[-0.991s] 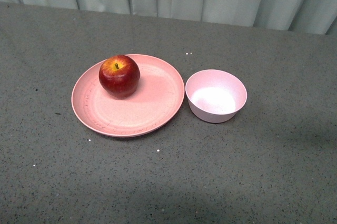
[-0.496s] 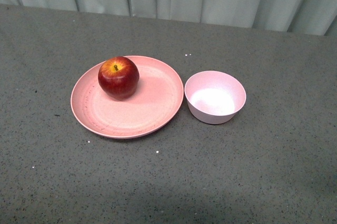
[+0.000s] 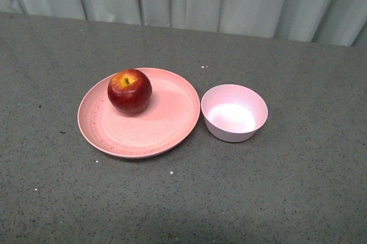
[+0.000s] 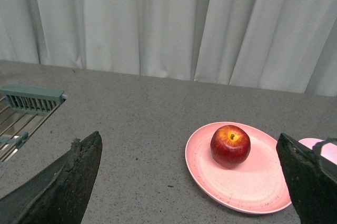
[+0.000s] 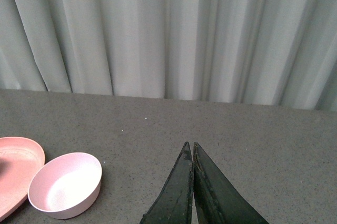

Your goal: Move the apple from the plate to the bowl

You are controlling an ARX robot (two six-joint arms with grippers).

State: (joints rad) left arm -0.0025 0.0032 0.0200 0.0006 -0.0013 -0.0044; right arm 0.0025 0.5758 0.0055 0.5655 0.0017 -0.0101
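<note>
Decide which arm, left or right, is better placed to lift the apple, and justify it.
Left. The left pincer is open, facing the apple on the plate; the right pincer is shut, nearer the bowl.

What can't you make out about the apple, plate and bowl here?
- Left wrist view: the bowl is mostly hidden behind a finger of the left gripper.
- Right wrist view: the plate is cut off by the edge; the apple does not show.
- Front view: neither arm shows.
- Left wrist view: a slatted rack is cut by the edge.
</note>
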